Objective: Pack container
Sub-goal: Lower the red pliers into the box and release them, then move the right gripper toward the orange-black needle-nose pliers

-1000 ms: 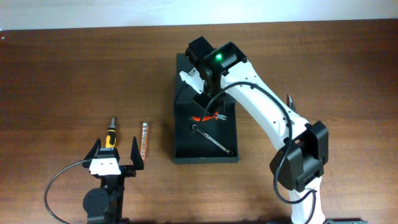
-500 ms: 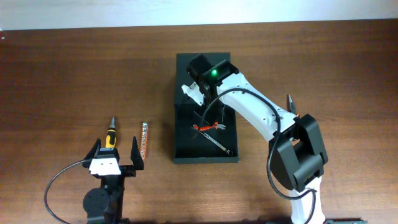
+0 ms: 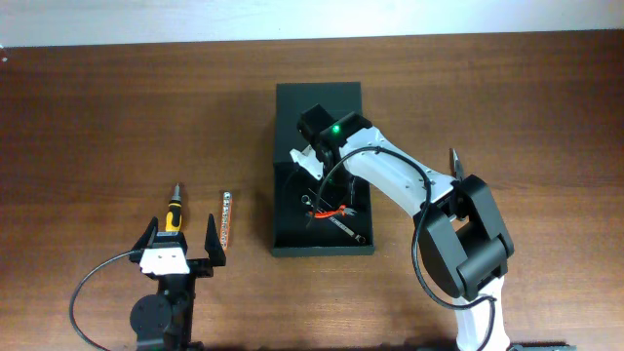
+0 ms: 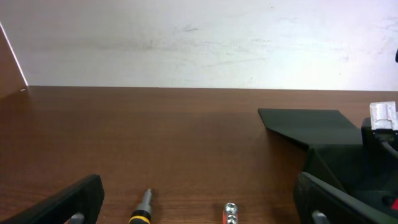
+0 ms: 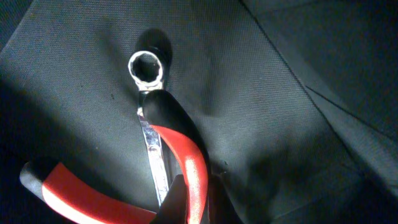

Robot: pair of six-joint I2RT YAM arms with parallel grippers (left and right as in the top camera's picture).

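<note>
Over brown table (image 3: 97, 117), has right gripper (image 3: 314, 178) inside container (image 3: 322, 250), grasp untellable; holds left gripper (image 3: 181, 229) open, container at 2 o'clock.

Desk: the desk (image 3: 97, 117) is reddish-brown wood with a fine grain running lengthwise, and fills almost the whole overhead view.
Wall: a plain off-white wall (image 4: 186, 37) rises directly behind the desk's far edge, marked with faint scuffs and smudges.
Left corner: a brown surface meets the wall along a slanting line.
Light: even and soft, with only short shadows on the wood.
</note>
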